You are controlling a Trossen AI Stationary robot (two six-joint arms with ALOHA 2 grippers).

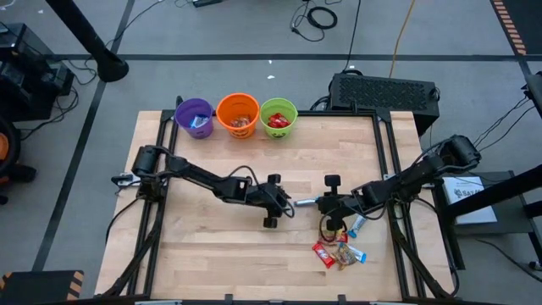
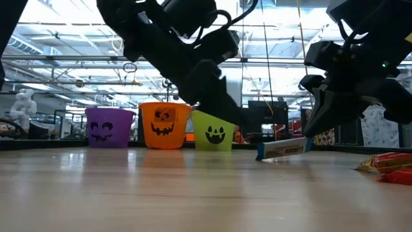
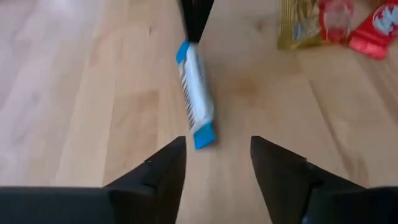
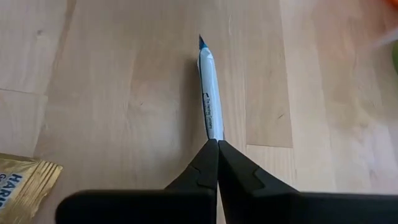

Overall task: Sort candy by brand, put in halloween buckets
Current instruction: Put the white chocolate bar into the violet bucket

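At the upper left of the high view stand three halloween buckets: the purple bucket (image 1: 195,118), the orange bucket (image 1: 238,114) and the lime green bucket (image 1: 279,117), all at the far edge of the table (image 1: 203,246) and each with candy already inside. At mid-frame the left claw (image 1: 284,203) has its jaws spread, empty, the near end of a blue-and-white candy bar (image 3: 195,93) lying just ahead of its fingers (image 3: 163,171). That bar hangs just off the wood, pinched at its other end by the right claw (image 1: 320,202), whose jaws are shut on the wrapper's crimped tip. It looks light, thin and slick, the foil likely to slide or crumple; the firmer middle seems the better hold. Toward the lower right lies the loose candy pile (image 1: 339,252), red, gold and blue wrappers. Nothing stands between the bar and the buckets
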